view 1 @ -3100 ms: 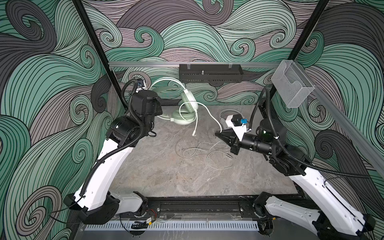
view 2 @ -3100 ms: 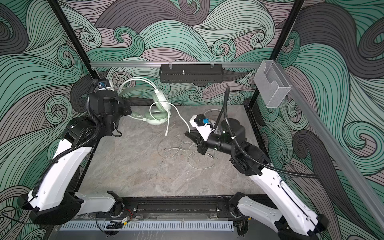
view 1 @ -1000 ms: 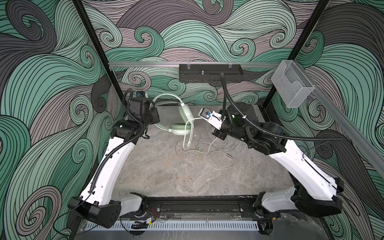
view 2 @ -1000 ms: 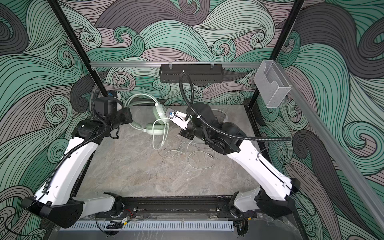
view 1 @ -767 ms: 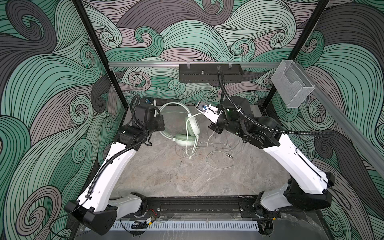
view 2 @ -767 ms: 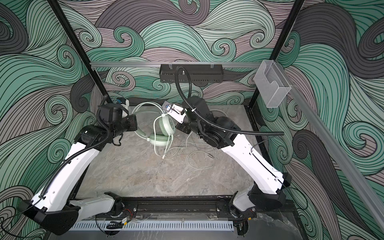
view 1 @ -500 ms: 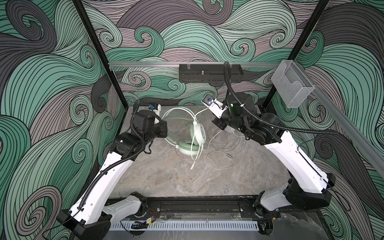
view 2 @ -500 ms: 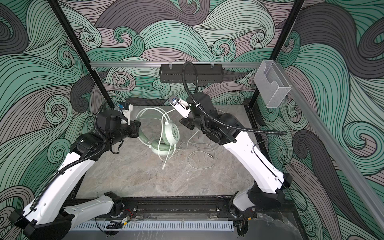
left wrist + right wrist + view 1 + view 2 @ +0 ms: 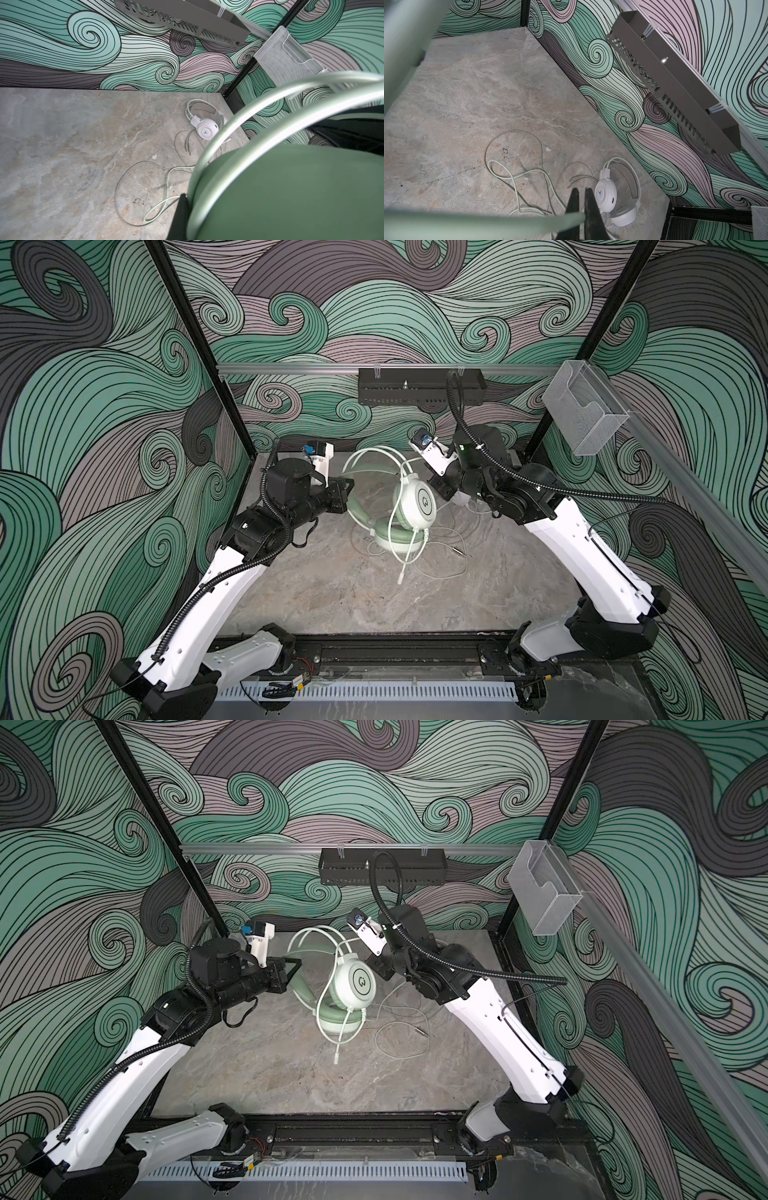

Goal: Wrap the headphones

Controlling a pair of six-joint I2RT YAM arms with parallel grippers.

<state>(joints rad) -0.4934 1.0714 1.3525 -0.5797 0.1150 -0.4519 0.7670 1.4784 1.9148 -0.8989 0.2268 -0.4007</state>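
Note:
The pale mint green headphones (image 9: 417, 502) (image 9: 359, 982) hang in the air above the middle of the table, one earcup facing up. My left gripper (image 9: 347, 489) (image 9: 291, 969) (image 9: 186, 197) is shut on their green padded band, which fills much of the left wrist view. My right gripper (image 9: 436, 487) (image 9: 376, 965) (image 9: 580, 190) sits just right of the earcup, shut on a thin mint strand that looks like their cable. The rest of the cable (image 9: 440, 568) (image 9: 512, 178) lies in loops on the table. The white headphones (image 9: 205, 126) (image 9: 608, 199) lie at the back right, under my right arm.
A black perforated tray (image 9: 419, 385) hangs on the back rail. A grey wire-mesh box (image 9: 586, 418) is fixed at the right. Black frame posts stand at the back corners. The arms' base rail (image 9: 395, 655) runs along the front edge.
My left gripper has carried the mint headphones from the back left toward the middle, and they have turned so an earcup faces up. My right gripper swung back round them, holding the strand.

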